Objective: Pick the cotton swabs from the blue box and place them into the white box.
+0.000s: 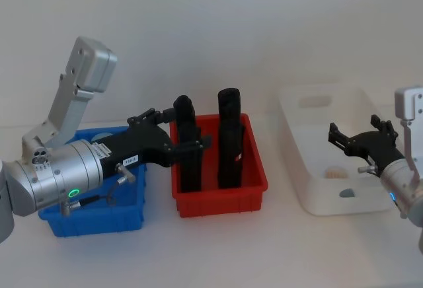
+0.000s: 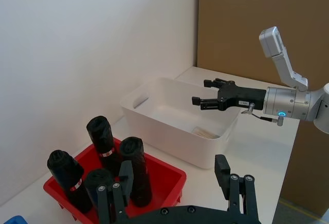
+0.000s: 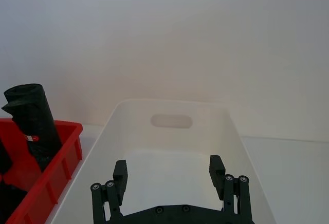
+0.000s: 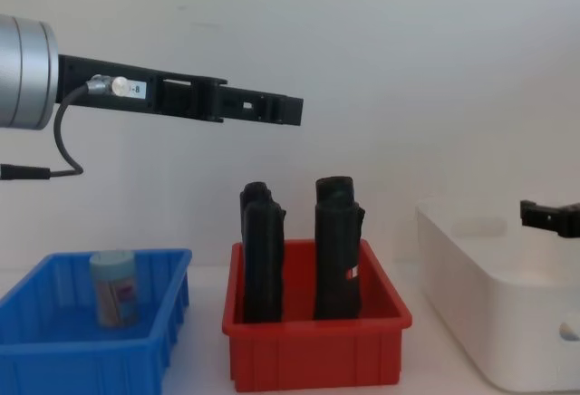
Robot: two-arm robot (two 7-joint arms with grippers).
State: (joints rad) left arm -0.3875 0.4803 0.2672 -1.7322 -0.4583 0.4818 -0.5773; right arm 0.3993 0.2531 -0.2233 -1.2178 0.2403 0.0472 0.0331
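On the bench (image 4: pixel 205 370) the blue box (image 4: pixel 54 345) sits at the left with one tub of cotton swabs (image 4: pixel 114 288) standing upright inside it. Just beside it, the red bin (image 4: pixel 317 355) in the middle holds four tall black objects (image 4: pixel 261 252) on end, and the white box (image 4: pixel 489 322) stands at the right. The left hand (image 4: pixel 274 107) reaches in high from the left, well above the blue box and the red bin, while the right hand (image 4: pixel 549 217) pokes in at the right edge just over the white box.
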